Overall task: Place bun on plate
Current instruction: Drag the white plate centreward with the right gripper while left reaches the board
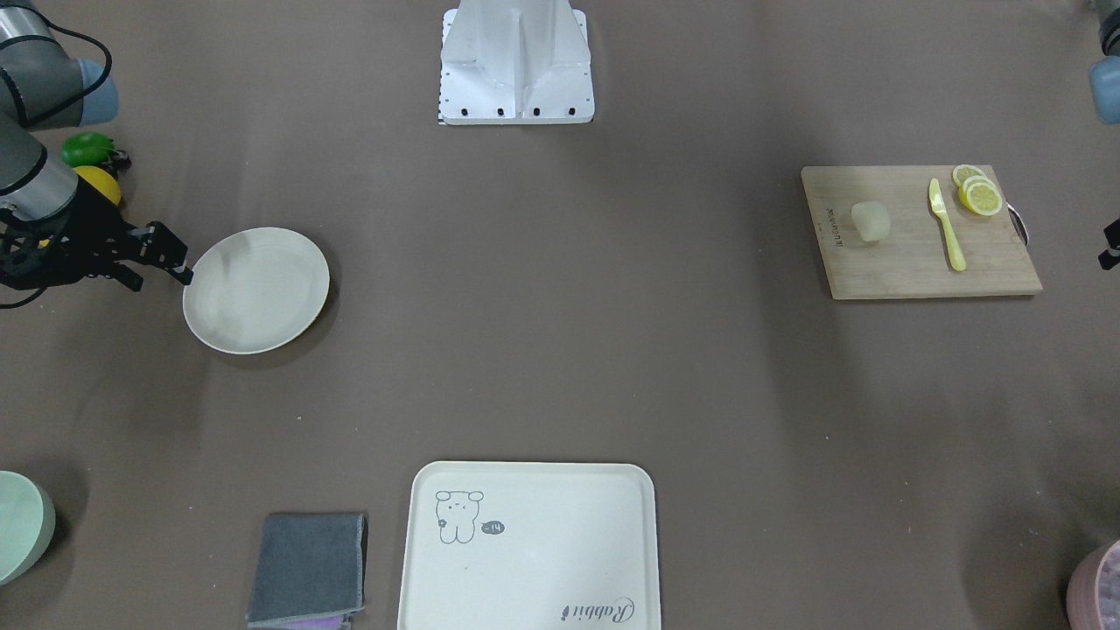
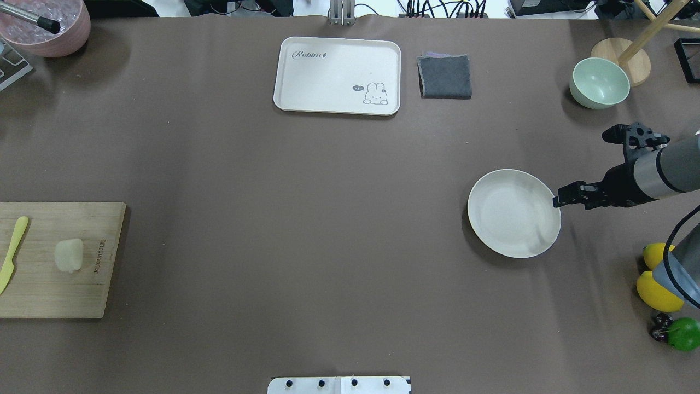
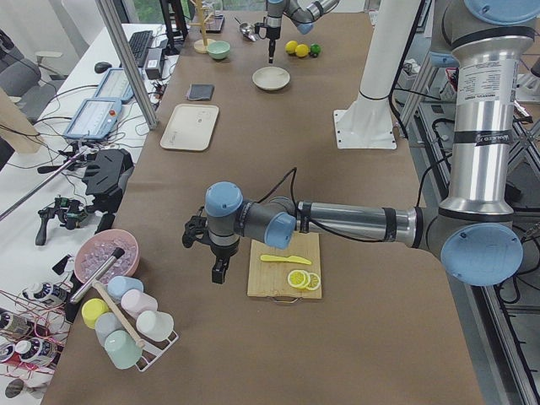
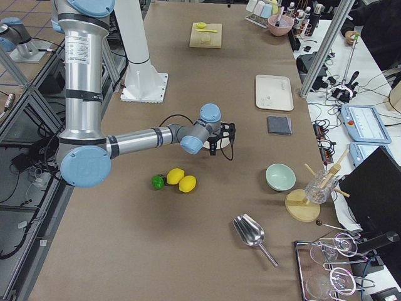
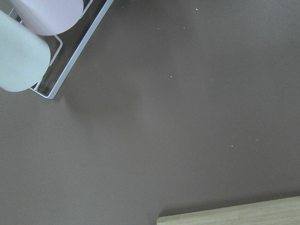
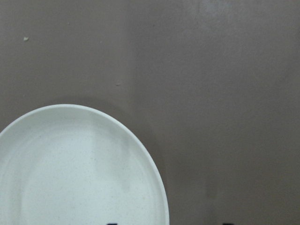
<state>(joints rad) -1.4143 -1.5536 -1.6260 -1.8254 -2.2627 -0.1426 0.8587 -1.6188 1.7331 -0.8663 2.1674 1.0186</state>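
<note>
My right gripper (image 2: pixel 570 196) hangs over the plate (image 2: pixel 511 216) at the rim on the robot's right side. Fingers point down and are spread apart, with nothing in them. The right wrist view shows only two dark tips at its bottom edge, with the plate's rim running between them. The plate is bare.

The left gripper (image 3: pixel 218 257) shows properly only from the table-end camera, so I cannot tell how wide it stands. It hangs over bare table just beside the cutting board (image 1: pixel 919 267). Its wrist camera gets brown cloth, a strip of the board's edge and a corner of the cup rack (image 5: pixel 51 70), no fingers.

The bun (image 1: pixel 871 220) sits on the board, untouched, near the yellow knife (image 1: pixel 947 227) but apart from it. The lemon slices (image 1: pixel 978 194) lie past the knife. Bun and plate are well apart, at opposite ends of the table.

Step, as I read it: pre-grasp, nothing picked up yet. The bun is on the left arm's side and the plate on the right's. Next I'd close the right gripper on the plate's rim and bring the plate nearer, then take the left gripper over the bun and come down with the fingers either side. I'd close softly, since it looks squashy, then carry it across. The knife is close, so the fingers need to stay clear of it.
</note>
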